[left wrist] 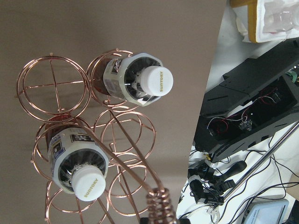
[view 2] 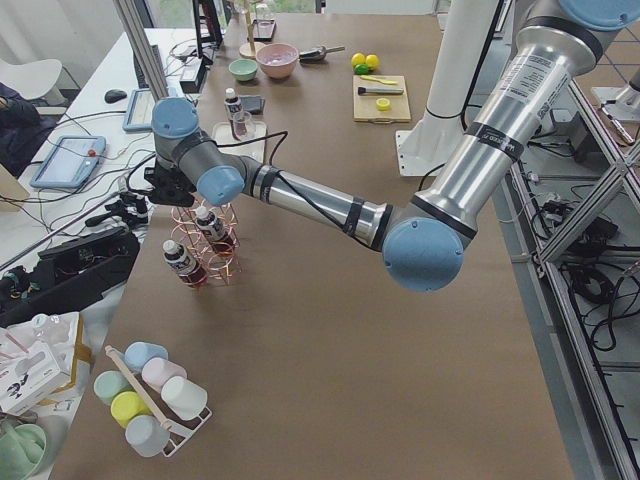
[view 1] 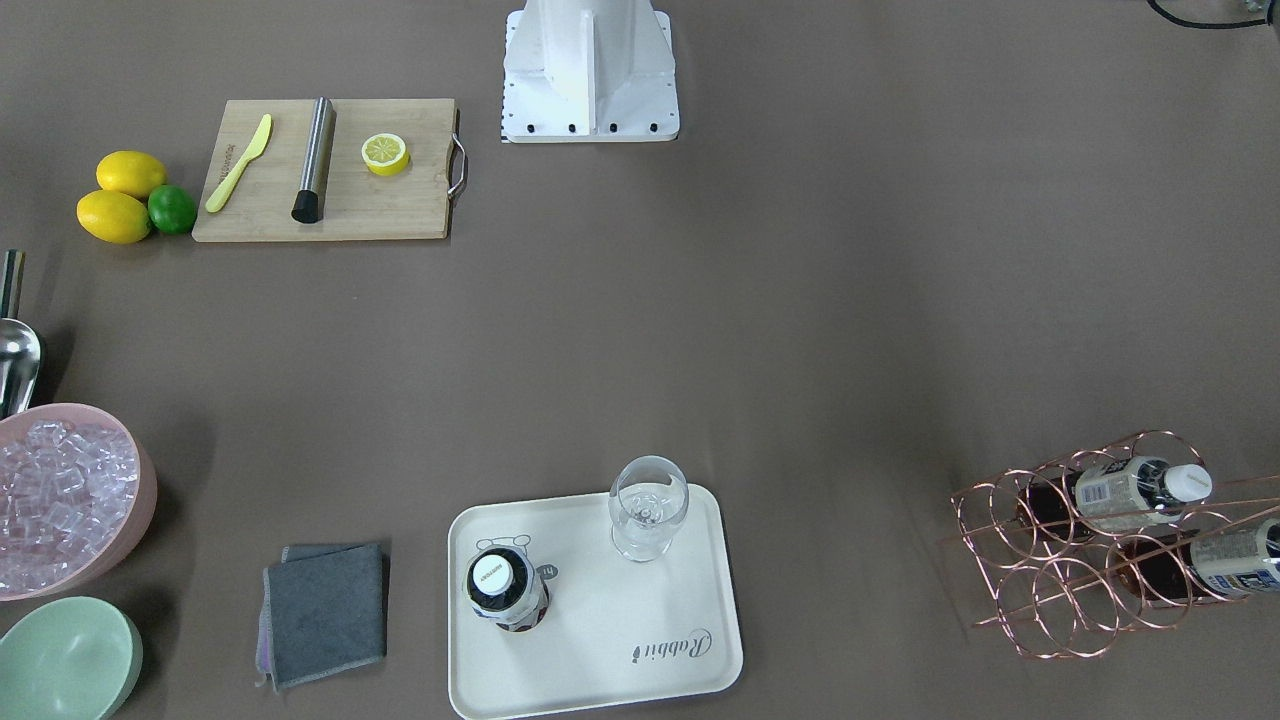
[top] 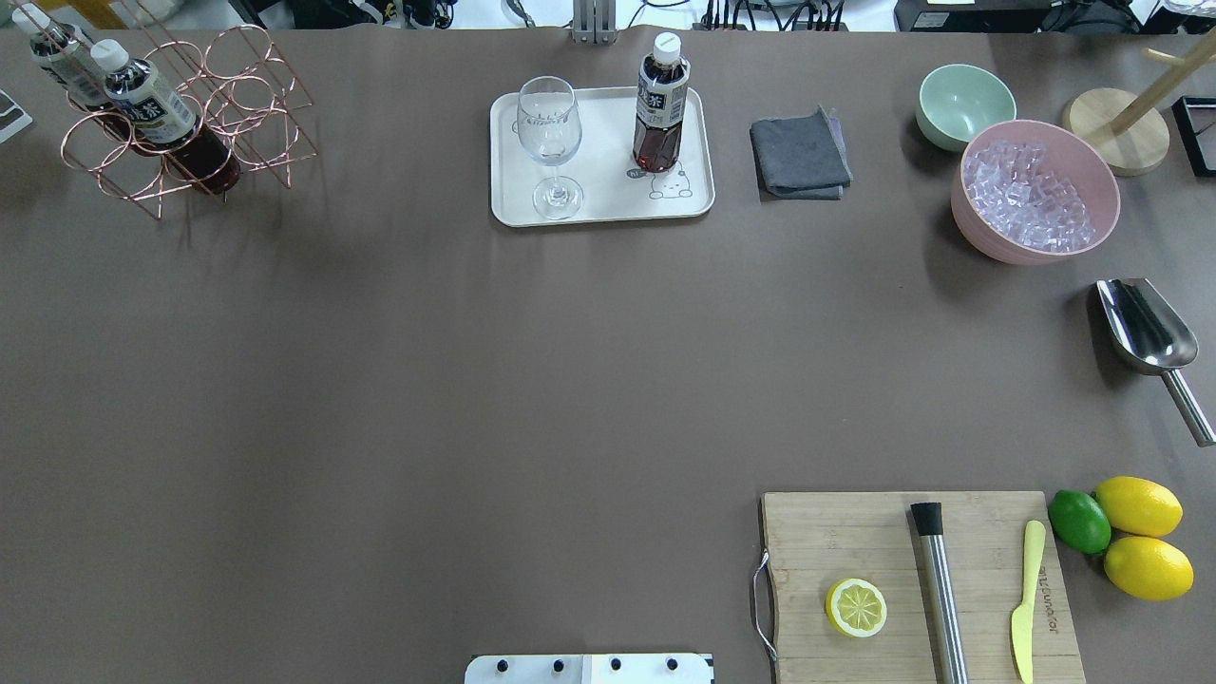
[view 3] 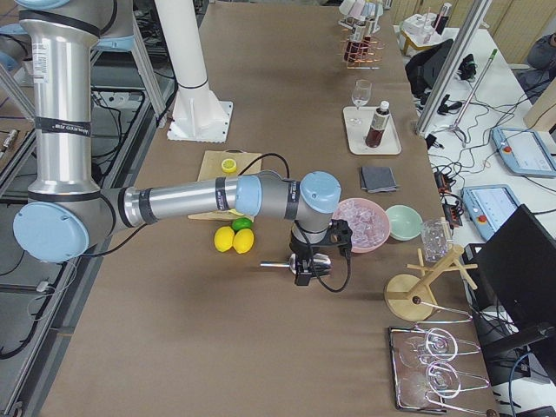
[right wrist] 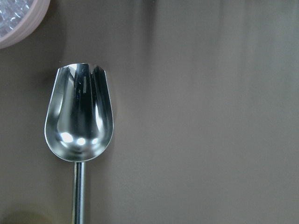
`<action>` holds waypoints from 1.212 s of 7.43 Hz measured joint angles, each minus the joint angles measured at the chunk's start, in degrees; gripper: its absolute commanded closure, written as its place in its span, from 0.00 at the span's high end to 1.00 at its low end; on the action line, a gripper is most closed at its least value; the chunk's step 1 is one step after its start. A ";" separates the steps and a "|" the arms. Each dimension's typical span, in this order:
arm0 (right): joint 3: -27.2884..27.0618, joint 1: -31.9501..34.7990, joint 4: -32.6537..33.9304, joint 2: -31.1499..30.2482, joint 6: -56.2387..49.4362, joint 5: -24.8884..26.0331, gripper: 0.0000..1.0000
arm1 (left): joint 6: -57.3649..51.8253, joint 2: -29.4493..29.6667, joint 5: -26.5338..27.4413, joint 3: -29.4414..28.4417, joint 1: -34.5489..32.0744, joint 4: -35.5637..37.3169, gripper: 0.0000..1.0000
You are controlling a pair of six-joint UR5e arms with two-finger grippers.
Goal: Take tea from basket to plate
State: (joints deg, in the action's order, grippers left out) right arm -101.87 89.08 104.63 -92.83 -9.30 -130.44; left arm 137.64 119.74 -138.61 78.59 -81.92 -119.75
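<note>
One tea bottle [view 1: 505,590] stands upright on the cream plate [view 1: 620,640], next to a wine glass [view 1: 648,505]; the bottle also shows in the overhead view [top: 660,114]. Two more tea bottles [left wrist: 135,79] [left wrist: 77,161] lie in rings of the copper wire basket [left wrist: 53,84], caps toward the left wrist camera. My left gripper [view 2: 162,185] hangs just above the basket [view 2: 210,255] at the table's far left; it is mostly closed. My right gripper [view 3: 304,268] hovers over a steel scoop [right wrist: 79,116]; I cannot tell if it is open.
A grey cloth [top: 800,157], a pale green bowl [top: 961,100] and a pink bowl of ice [top: 1035,190] sit right of the plate [top: 608,220]. A cutting board [top: 855,532] with a half lemon, a knife and a steel rod lies near the robot's base, lemons and a lime beside it.
</note>
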 measured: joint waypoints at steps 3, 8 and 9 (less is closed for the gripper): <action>2.34 1.41 -0.12 0.28 -4.43 0.37 1.00 | 0.00 -0.64 0.58 -1.01 1.42 -2.54 0.00; 2.38 2.12 -0.14 1.08 -4.72 0.36 1.00 | 0.00 -0.88 1.03 -1.19 1.85 -3.52 0.98; 2.33 2.14 -0.13 1.08 -4.73 0.36 1.00 | 0.01 -0.80 1.18 -1.08 1.85 -3.59 0.98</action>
State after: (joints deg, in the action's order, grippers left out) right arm -99.55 91.22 104.49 -91.75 -14.03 -130.08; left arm 137.65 118.94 -137.43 77.51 -80.07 -123.33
